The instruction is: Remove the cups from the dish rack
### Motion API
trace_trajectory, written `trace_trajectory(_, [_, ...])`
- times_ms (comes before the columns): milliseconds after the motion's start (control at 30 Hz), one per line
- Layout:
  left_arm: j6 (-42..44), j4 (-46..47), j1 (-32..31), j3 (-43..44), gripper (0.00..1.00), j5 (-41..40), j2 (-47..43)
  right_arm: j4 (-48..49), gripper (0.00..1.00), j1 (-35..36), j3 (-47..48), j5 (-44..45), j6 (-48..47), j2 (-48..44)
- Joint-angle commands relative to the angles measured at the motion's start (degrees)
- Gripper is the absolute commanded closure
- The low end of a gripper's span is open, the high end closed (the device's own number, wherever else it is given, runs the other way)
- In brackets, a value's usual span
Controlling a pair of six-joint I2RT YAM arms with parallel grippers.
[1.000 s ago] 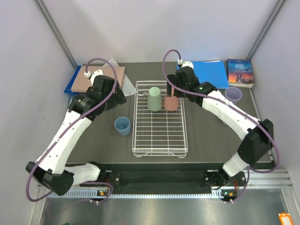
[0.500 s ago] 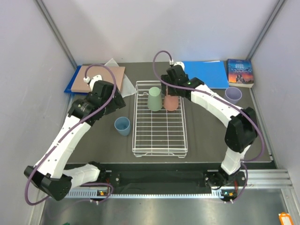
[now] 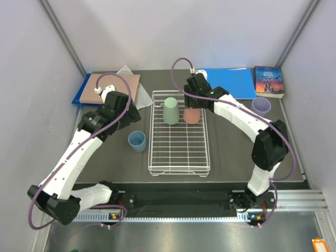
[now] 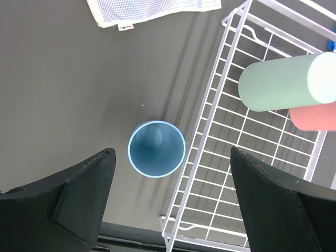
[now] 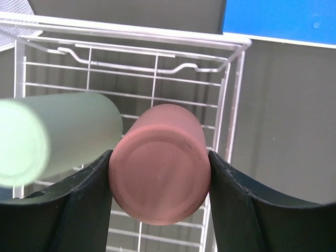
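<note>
Swung in since earlier, right gripper (image 5: 160,157) now clamps upturned salmon-pink matte plastic tumbler (image 5: 157,173) near its base in white wire dish rack (image 3: 178,149); likely light, stiff, slick, so squeeze squarely; left gripper (image 4: 170,157) gapes.

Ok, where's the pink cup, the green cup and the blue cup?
pink cup (image 5: 160,165), right wrist view, flat base.
green cup (image 3: 170,111), top view, its side.
blue cup (image 4: 156,148), left wrist view, its inside.
</note>
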Motion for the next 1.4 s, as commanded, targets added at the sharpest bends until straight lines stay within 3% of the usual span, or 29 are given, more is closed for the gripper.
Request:
trace_trajectory(0, [0.1, 3.5, -0.2, 0.6, 0.06, -0.9, -0.7, -2.7, 1.0, 0.6, 7.1, 1.5, -0.5, -7.5])
trace_trajectory(167, [-0.1, 5.0, -0.3, 0.1, 0.07, 0.0, -1.5, 2.6, 1.0, -0.4, 2.7, -2.6, 1.4, -20.7])
trace_trajectory(300, [-1.5, 12.5, -0.3, -2.8, 0.07, 4.3, -4.0, 16.6, 1.0, -6.2, -14.2, -15.9, 8.5, -33.2])
trace_trajectory(400, [-3.8, 19.0, -0.2, -6.6, 0.06, 9.4, -7.7, 31.9, 1.0, -14.5, -28.4, -31.8, 20.3, -40.7])
trace_trajectory(433, [-4.6, 24.7, -0.2, -8.1, 0.06, 11.3, -9.8, 45.5, 1.0, -16.5, -32.3, -40.8, 24.5, -42.0])
trace_trajectory(467, [-5.5, 27.7, -0.1, -9.5, 0.06, 13.0, -10.8, 51.8, 1.0, -19.5, -36.1, -44.5, 34.0, -43.4])
trace_trajectory(567, [-10.2, 40.4, 0.4, -15.3, 0.05, 21.1, -14.4, 76.1, 1.0, -21.1, -47.1, -52.4, 49.7, -43.0])
trace_trajectory(633, [-14.8, 47.8, 1.1, -19.5, 0.04, 29.7, -15.4, 81.5, 1.0, -20.8, -50.5, -53.4, 53.4, -42.7])
trace_trajectory(667, [-16.7, 55.1, 1.4, -20.9, 0.03, 32.8, -15.4, 82.8, 1.0, -20.2, -50.8, -53.6, 54.4, -43.1])
trace_trajectory(800, [-23.8, 68.7, 1.8, -24.0, 0.03, 41.3, -13.3, 79.8, 1.0, -19.0, -50.8, -53.5, 52.2, -44.7])
trace_trajectory(1367, [-33.9, 80.5, 1.4, -24.8, 0.05, 48.4, -7.9, 79.2, 1.0, -11.3, -50.9, -51.2, 49.4, -42.5])
